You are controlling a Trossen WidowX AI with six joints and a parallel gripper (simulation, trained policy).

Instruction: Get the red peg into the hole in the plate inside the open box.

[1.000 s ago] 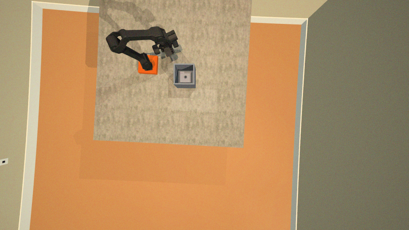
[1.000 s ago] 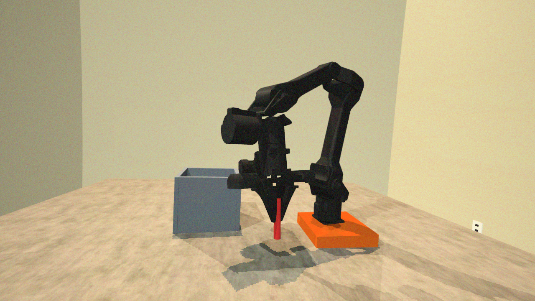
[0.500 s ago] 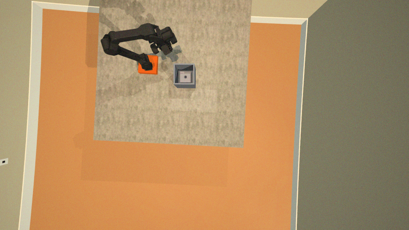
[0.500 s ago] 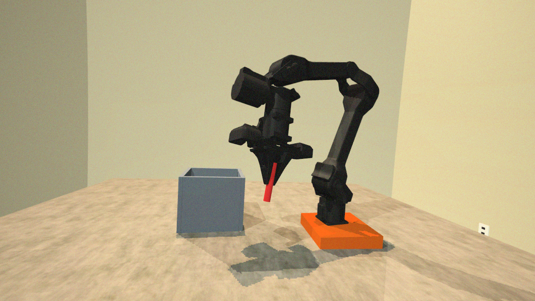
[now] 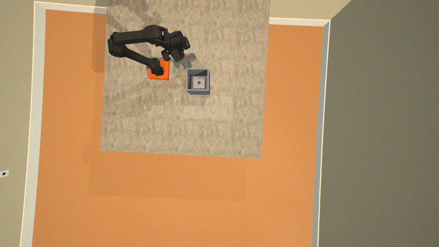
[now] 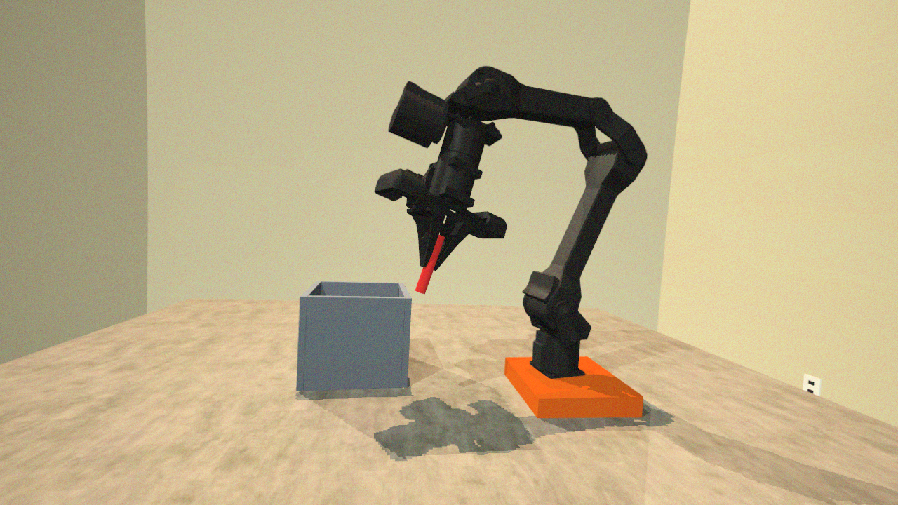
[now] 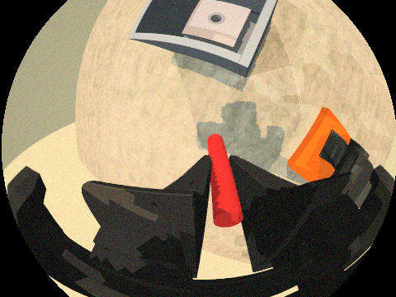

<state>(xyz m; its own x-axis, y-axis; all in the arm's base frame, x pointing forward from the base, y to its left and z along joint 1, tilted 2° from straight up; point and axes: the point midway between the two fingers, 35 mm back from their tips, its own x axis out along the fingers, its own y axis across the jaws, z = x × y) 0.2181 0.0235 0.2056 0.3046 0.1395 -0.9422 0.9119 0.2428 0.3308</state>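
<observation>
Gripper (image 6: pixel 429 267) (image 7: pixel 219 161) clamped on red peg (image 5: pixel 185 55) (image 6: pixel 430 264) (image 7: pixel 224 181), tilted, beside open box (image 5: pixel 198 92) (image 6: pixel 354 342) (image 7: pixel 186 43). Raise to clear box rim, centre over box, straighten peg before lowering.
</observation>
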